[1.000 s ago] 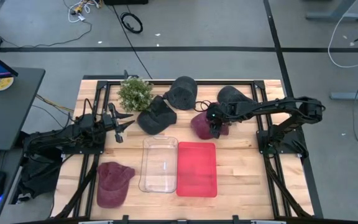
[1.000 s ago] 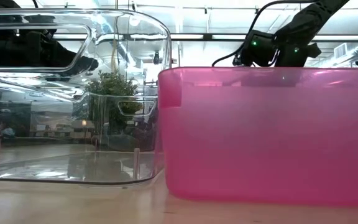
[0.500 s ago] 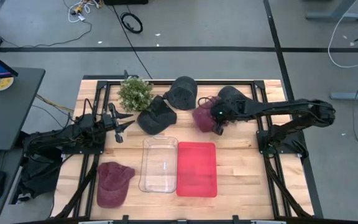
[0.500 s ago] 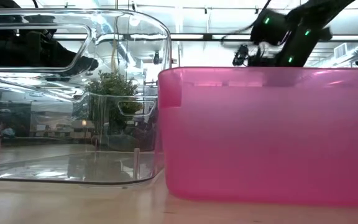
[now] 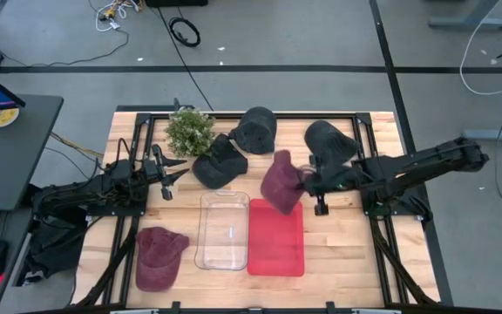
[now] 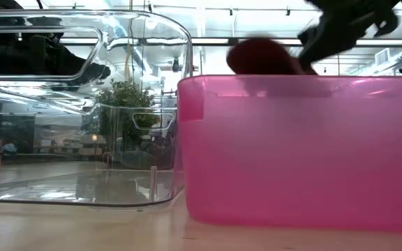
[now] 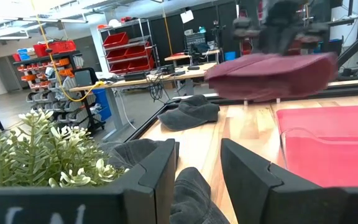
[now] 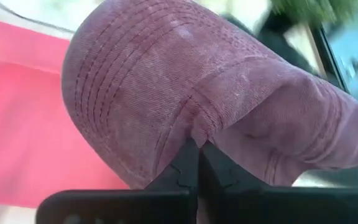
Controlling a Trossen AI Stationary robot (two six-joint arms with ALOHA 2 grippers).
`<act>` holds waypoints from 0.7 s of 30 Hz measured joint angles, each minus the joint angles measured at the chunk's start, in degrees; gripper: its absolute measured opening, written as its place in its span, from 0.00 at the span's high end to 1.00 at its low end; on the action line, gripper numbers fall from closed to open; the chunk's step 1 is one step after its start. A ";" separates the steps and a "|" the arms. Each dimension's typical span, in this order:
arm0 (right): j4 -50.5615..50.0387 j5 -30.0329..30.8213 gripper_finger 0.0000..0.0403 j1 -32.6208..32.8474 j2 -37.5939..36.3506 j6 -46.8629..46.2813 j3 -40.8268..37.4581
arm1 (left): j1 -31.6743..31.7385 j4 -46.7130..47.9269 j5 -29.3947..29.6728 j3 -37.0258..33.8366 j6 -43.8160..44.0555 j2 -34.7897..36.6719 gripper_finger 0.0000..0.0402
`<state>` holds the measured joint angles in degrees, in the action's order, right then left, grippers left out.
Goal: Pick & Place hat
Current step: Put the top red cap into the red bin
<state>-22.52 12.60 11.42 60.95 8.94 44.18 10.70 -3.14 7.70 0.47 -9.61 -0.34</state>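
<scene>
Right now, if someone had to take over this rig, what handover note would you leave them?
Right end effector: shut on the maroon hat, held in the air over the far edge of the pink bin.
Left end effector: open, waiting at the table's left beside the plant.
Done: hat grasped and lifted.
Left: lower and release it into the pink bin. A second maroon hat lies near the clear bin; three dark hats remain at the far side.
</scene>
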 joint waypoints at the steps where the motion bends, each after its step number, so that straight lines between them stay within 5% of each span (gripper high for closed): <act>1: 1.05 -0.01 1.00 1.55 0.02 0.73 0.00 | 0.00 -0.01 0.00 -0.01 0.00 -0.01 0.67; 13: -6.83 0.94 1.00 14.60 10.55 -2.07 13.77 | 0.02 -0.01 0.00 -0.02 -0.02 0.00 0.67; 21: -13.57 -1.26 1.00 16.87 21.80 2.46 21.32 | 0.01 0.00 0.00 -0.01 -0.01 -0.01 0.67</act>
<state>-36.09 11.34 28.29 82.75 11.40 65.50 10.71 -3.15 7.70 0.46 -9.61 -0.34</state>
